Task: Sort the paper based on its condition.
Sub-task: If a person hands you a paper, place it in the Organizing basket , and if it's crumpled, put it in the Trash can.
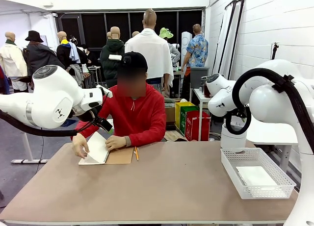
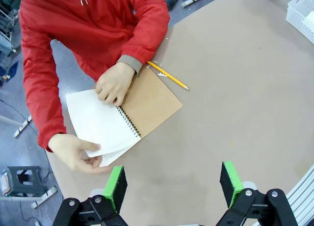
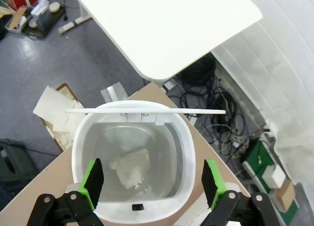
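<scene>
At the table's far side a person holds a spiral notebook [image 2: 149, 102] open. One hand [image 2: 114, 84] presses on its white page [image 2: 98, 120] while the other hand [image 2: 76, 152] lifts the page's corner. My left gripper [image 2: 173, 187] hangs open above the table in front of the notebook, holding nothing. A flat white sheet of paper [image 1: 255, 176] lies in the white basket [image 1: 230, 169] at the right. My right gripper [image 3: 152, 184] stands open over a white bin [image 3: 81, 142], where a crumpled paper [image 3: 130, 167] lies at the bottom.
A yellow pencil [image 2: 167, 75] lies beside the notebook. The bin's lid [image 3: 147, 110] stands up at its back. The bin [image 1: 233, 138] stands behind the basket, by the right arm [image 1: 274, 96]. The left arm [image 1: 49, 96] hovers near the person's shoulder. A white side table [image 3: 162, 25] stands beyond.
</scene>
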Action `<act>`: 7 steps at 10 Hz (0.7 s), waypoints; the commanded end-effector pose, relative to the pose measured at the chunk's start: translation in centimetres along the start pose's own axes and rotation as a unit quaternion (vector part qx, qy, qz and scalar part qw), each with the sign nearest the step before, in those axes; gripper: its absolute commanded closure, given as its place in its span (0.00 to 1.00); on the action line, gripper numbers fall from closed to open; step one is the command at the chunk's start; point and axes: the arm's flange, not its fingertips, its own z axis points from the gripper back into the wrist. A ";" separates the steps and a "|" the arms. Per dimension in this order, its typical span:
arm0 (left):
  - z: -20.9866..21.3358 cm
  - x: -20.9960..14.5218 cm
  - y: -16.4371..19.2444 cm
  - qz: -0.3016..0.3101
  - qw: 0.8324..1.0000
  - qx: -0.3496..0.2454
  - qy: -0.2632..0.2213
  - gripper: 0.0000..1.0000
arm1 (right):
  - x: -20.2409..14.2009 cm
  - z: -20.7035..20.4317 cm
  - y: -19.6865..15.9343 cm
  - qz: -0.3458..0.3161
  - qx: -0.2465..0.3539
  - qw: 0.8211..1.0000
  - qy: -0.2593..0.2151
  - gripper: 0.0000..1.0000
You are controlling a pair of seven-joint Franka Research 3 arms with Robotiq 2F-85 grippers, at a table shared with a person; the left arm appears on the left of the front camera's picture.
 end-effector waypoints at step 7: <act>0.0 -0.1 0.1 0.001 1.000 0.000 0.001 0.00 | -1.2 10.1 2.0 0.033 0.118 0.992 -0.007 0.00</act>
